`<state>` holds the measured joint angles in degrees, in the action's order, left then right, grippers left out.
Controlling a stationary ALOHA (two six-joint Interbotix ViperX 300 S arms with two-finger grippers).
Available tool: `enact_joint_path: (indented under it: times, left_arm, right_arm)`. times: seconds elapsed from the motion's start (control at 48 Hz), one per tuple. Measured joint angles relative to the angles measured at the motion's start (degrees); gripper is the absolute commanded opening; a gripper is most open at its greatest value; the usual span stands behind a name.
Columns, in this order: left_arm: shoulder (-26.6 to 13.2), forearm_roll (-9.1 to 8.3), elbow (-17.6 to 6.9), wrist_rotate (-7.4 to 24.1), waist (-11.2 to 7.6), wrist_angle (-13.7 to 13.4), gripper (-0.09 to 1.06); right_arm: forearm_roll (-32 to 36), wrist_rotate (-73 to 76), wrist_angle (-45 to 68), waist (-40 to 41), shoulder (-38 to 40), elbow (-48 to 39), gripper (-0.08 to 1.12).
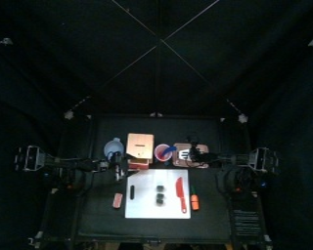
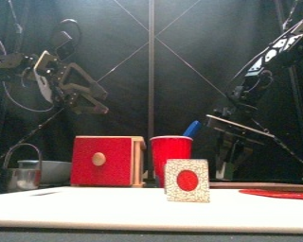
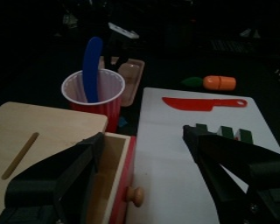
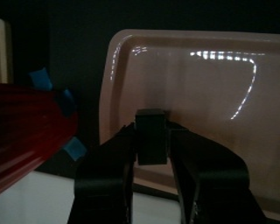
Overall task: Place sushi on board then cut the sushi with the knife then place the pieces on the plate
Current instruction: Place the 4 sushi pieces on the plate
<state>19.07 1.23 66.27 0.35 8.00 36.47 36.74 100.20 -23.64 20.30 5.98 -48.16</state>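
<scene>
1. Right gripper (image 4: 152, 133): jaws closed on one dark sushi piece (image 4: 152, 122). It hangs over the inside of the pink tray (image 4: 189, 79); whether the piece touches the tray cannot be told.
2. The tray's right edge is cut off in the right wrist view. In the top view the tray is partly hidden under the right arm.
3. Red cup (image 2: 170, 153) stands just left of the tray, with the blue knife (image 2: 189, 129) sticking out of it.
4. Left gripper (image 3: 143, 140): jaws wide open and holding nothing, raised above the wooden box (image 3: 49, 140) at far left.
5. White cutting board (image 1: 140, 205) lies near and centre on the worktop (image 1: 94, 220).
6. The remaining sushi blocks (image 3: 230, 133) sit on the board. Their count is hard to make out, as the left jaw covers part of them.
7. Red knife (image 1: 180, 190) lies flat on the board, right of the blocks.
8. Orange toy carrot (image 3: 219, 82) lies off the board's right edge.
</scene>
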Motion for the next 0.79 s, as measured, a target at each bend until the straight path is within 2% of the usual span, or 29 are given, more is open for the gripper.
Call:
enact_joint_path:
  times: [0.229,0.5,0.792]
  left_arm:
    - [0.0,-1.76,0.1,0.1,0.09,0.0,1.02]
    - [0.0,-1.76,0.0,0.1,0.09,0.0,1.02]
    - [0.0,-1.85,0.1,0.0,0.09,0.0,1.02]
  right_arm:
    - [-0.4,0.8,0.1,0.1,-3.3,0.5,0.59]
    - [-0.4,0.8,0.1,-0.1,-6.0,2.6,0.79]
    - [-0.4,0.0,-2.0,-0.3,-3.8,3.3,0.81]
